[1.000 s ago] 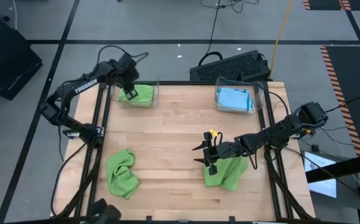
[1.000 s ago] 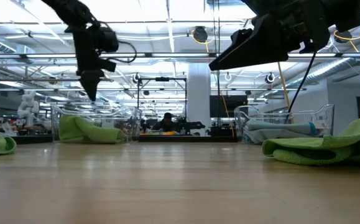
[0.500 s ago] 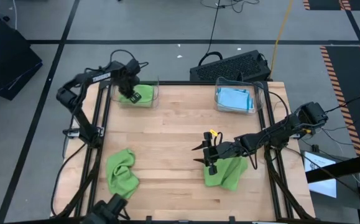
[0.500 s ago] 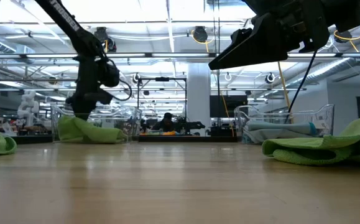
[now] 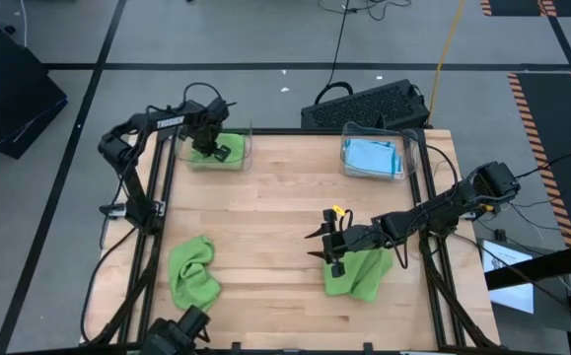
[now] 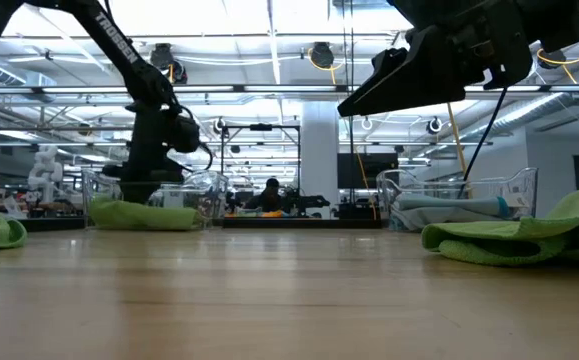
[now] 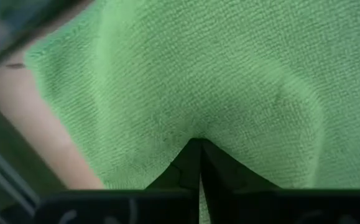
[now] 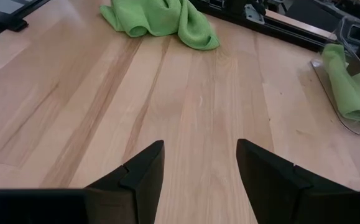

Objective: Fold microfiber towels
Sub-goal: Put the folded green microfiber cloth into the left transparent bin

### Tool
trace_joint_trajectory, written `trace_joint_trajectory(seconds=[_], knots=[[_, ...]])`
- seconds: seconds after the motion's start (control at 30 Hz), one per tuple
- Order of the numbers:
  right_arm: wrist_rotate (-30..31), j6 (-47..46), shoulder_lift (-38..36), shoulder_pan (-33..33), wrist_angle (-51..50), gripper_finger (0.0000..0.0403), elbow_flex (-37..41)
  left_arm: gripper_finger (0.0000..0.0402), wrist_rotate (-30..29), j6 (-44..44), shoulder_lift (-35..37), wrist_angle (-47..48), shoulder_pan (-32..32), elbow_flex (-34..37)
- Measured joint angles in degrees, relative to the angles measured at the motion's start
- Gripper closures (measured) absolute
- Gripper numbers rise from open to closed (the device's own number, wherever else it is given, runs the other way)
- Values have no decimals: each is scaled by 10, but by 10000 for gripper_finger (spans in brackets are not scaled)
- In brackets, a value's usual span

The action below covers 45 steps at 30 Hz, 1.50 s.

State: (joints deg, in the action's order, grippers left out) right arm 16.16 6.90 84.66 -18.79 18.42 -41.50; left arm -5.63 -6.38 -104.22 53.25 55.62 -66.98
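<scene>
A lime green towel (image 5: 224, 151) lies in the clear bin (image 5: 247, 131) at the table's far left. My left gripper (image 5: 209, 145) stands in that bin, pointing down, shut, with its tips on the towel (image 7: 229, 74). Light blue towels (image 5: 372, 158) lie in the far right bin. A crumpled green towel (image 5: 192, 274) lies near left on the table. Another green towel (image 5: 359, 273) lies near right. My right gripper (image 5: 317, 246) hangs open above the bare wood just left of that near right towel, touching nothing. My left gripper presses its shut fingertips (image 7: 195, 163) down on the top face of the green towel (image 7: 195, 132), coming from above. The cloth is dented in around the tips. The towel lies flat in the bin (image 6: 194, 190).
Both clear bins stand at the table's far edge, left (image 6: 99, 185) and right (image 6: 509, 185). Between the two near towels the wooden table (image 5: 265, 227) is bare. Black frame rails (image 5: 157, 197) run along both sides. A dark keyboard-like box (image 5: 364, 104) sits beyond the far edge.
My left gripper has come down into the far left bin onto the green towel and has rolled about its own axis. The towel's hump now lies flatter under it. My right gripper has kept still.
</scene>
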Motion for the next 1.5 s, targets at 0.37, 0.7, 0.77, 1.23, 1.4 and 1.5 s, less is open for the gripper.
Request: trace_joint_trajectory(seconds=[0.37, 0.7, 0.77, 1.23, 1.4, 1.5], knots=[[0, 0, 0, 0, 4, 211, 0, 395, -7, -65, 104, 61, -17, 0], [0, 2, 0, 0, 6, 211, 0, 397, 32, -88, 72, 34, 17, 0], [0, 2, 0, 0, 6, 211, 0, 399, 39, -92, 59, 35, 24, 0], [0, 14, 0, 0, 6, 211, 0, 394, 35, -103, -32, 35, 29, 0], [0, 15, 0, 0, 6, 211, 0, 398, 34, -99, -31, 34, 30, 0], [0, 15, 0, 0, 6, 211, 0, 392, 29, -92, -26, 32, 30, 0]])
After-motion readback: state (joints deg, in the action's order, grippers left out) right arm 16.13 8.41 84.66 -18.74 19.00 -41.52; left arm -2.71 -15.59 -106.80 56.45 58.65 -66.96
